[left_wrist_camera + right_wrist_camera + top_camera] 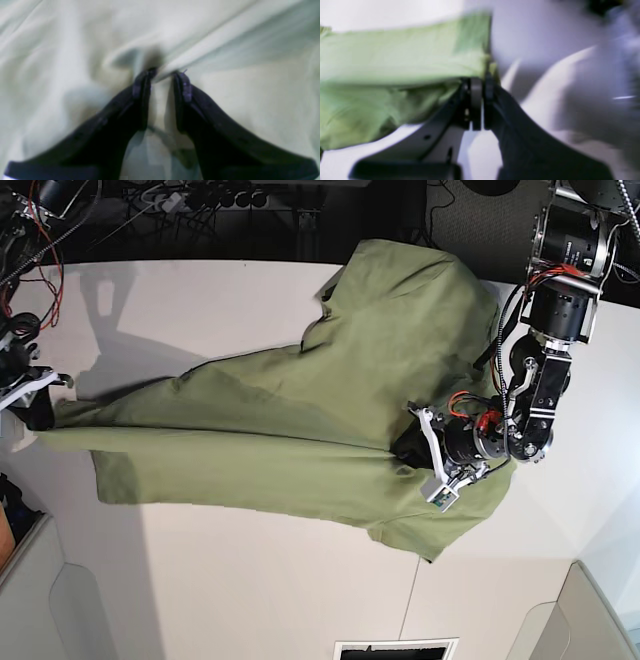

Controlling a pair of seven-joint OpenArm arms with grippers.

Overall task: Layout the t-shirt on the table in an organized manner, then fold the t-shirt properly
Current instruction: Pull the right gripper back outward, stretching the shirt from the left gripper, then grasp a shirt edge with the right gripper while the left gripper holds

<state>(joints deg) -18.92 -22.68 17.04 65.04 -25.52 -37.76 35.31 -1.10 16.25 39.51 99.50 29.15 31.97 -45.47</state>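
In the left wrist view, the left gripper [163, 73] has its jaws partly closed, pinching a ridge of the shirt [225, 105]. In the right wrist view, the right gripper [480, 86] has its jaws shut on the cloth's edge at frame centre. In the base view, the shirt lies across the table [250, 580], stretched toward the left edge; I judge both arms should pull apart evenly, keeping the cloth low and taut.

Black curved fingers [140, 100] form each claw, while the left arm [545, 370] shows silver-and-black cylindrical joints, red wiring and white brackets.
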